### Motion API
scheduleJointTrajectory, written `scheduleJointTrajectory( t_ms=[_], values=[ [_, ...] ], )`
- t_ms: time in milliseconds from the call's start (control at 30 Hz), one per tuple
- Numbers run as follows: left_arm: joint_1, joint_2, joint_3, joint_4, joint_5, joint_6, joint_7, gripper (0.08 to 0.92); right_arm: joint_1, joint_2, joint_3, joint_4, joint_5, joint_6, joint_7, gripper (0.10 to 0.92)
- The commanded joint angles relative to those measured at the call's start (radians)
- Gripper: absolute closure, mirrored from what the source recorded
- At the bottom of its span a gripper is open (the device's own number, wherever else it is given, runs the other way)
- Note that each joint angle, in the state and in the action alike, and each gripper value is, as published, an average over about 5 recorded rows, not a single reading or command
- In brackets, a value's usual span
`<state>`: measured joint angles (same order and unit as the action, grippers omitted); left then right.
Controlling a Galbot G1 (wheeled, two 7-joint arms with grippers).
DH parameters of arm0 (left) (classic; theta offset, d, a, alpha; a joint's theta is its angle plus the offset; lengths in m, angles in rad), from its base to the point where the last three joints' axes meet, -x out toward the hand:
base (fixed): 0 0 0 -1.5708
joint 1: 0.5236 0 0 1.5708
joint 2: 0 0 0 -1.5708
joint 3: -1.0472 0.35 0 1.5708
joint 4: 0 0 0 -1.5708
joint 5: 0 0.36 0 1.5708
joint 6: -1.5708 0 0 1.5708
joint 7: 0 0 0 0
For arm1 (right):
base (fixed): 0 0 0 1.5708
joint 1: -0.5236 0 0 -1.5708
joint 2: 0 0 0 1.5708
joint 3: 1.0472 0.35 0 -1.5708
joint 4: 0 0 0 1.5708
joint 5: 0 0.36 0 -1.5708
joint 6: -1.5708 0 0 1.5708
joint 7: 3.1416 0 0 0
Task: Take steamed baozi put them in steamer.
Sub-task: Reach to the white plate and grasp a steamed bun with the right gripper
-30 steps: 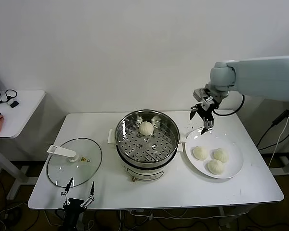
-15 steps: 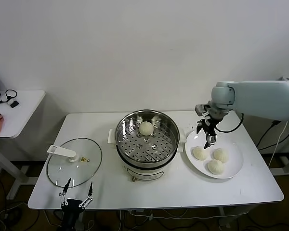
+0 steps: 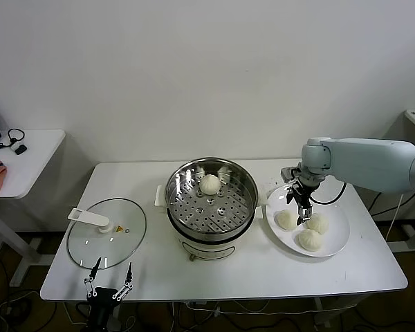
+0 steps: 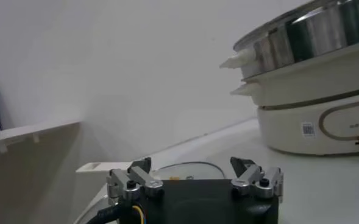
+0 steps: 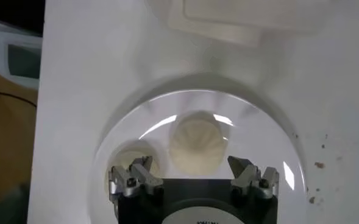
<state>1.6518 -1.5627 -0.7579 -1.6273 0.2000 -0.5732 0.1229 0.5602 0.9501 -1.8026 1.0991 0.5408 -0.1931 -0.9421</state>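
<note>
The steamer (image 3: 211, 200) stands mid-table (image 3: 263, 273), one baozi (image 3: 209, 184) inside toward the back. A lid (image 3: 107, 242) lies left; right, a plate (image 3: 332, 242) carries apparently three buns (image 3: 286, 220).

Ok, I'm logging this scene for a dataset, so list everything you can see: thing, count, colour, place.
steamed baozi: four, off-white; one in the steamer, three on the plate.
steamer: one, shiny steel on a white base; table centre.
plate: one, white; beside the steamer on the robot's right.
glass lid: one, clear with white handle; flat on the table's left.
table: one, white.
side table: one, white; far left, black cable on it.
right gripper: open, over the plate's baozi.
left gripper: open, parked low at the table's front-left edge.
</note>
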Motion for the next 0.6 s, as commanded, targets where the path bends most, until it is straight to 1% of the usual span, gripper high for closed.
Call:
scheduleJointTrajectory(
  t_ms=[33,600],
  values=[
    [-0.001,0.000,0.001,0.002,0.001,0.001,0.000,0.177,-0.098,-0.002,0.071,-0.054,-0.038,-0.007,0.008,0.203],
    [-0.001,-0.002,0.000,0.001,0.001,0.000,0.000,0.177,-0.141,0.005,0.132,-0.092,-0.070,0.002,0.034,0.203]
  ],
)
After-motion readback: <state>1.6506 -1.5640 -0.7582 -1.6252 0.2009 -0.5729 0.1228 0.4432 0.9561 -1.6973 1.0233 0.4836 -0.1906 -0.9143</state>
